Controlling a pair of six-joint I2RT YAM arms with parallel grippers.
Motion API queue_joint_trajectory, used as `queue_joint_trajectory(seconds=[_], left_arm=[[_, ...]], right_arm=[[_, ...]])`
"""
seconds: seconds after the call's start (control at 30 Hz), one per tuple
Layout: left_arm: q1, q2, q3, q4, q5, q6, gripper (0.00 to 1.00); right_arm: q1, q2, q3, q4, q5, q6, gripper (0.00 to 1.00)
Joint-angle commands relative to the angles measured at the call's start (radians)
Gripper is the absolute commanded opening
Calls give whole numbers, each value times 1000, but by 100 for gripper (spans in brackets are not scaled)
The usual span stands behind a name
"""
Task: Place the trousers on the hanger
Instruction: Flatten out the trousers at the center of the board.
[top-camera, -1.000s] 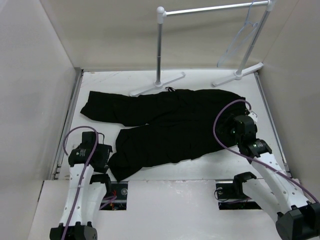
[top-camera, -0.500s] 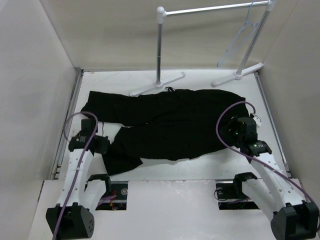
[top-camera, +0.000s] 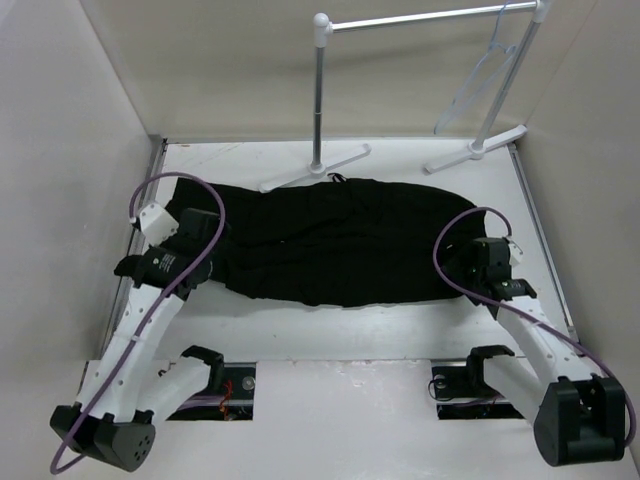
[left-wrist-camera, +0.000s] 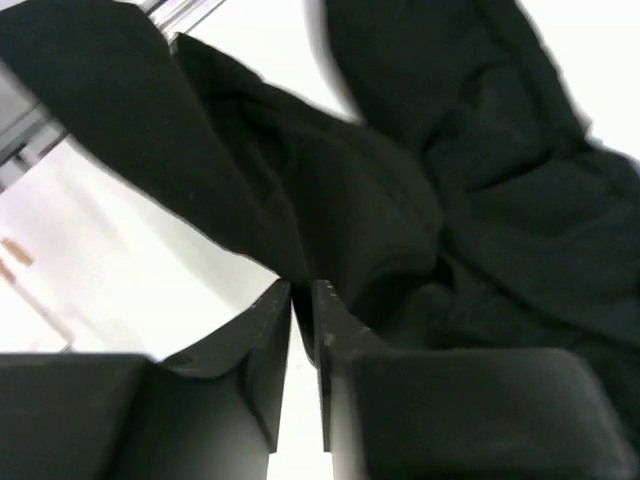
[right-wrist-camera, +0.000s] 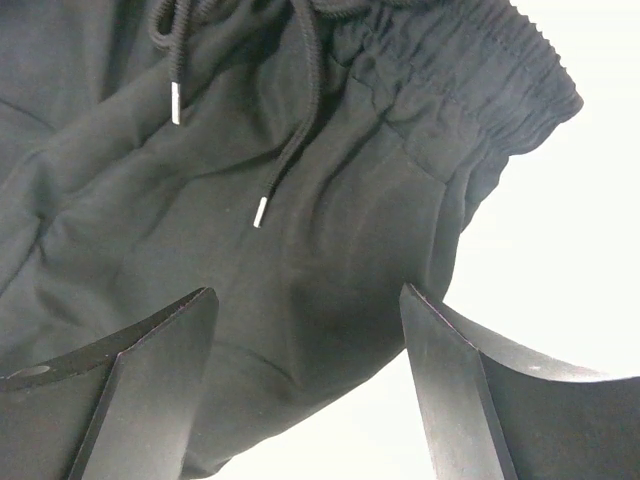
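Note:
The black trousers (top-camera: 340, 240) lie across the table, one leg beside the other, waistband to the right. My left gripper (top-camera: 212, 240) is at their left end; in the left wrist view it (left-wrist-camera: 303, 292) is shut on a fold of the black fabric (left-wrist-camera: 480, 200). My right gripper (top-camera: 468, 262) is open over the waist end; in the right wrist view it (right-wrist-camera: 305, 300) straddles the fabric (right-wrist-camera: 300, 200) below the elastic waistband and drawstring (right-wrist-camera: 300, 110) without gripping. The pale clear hanger (top-camera: 480, 85) hangs from the rack's rod at the far right.
The white garment rack (top-camera: 320, 100) stands at the back, its feet (top-camera: 315, 168) touching the trousers' far edge. Side walls close in the table (top-camera: 560, 250) on the left and right. Bare white table shows along the near edge.
My left gripper has carried the near trouser leg up and back toward the far leg, so the legs now lie side by side. My right gripper has drawn back slightly toward the near edge.

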Motion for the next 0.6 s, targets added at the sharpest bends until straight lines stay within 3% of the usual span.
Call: queue_joint_trajectory(seconds=[0.0,0.07,0.17,0.27,0.4,0.5,0.57], left_arm=[[37,-83,-115,-195,-49,-170,16],[137,-135,-203,-185,39,-217,20],[314,-186,-303,-117,210,-211,35],[457,-231,-317,-56,318,-183,43],[482,-185,-231,30,299,-67,52],[453,-90,-229,117,307,-22,62],[456,-21,-258,203,367,-18,64]], right_arm=[[-25,-13,-7,47,2,20,79],[-56,-16,-13,42,-3,27,79],[-102,-26,3,21,-4,26,79],[-114,-46,24,-15,29,27,76],[-137,-54,29,-44,74,17,61],[-150,-2,9,-25,49,29,63],[-153,45,6,-10,37,40,68]])
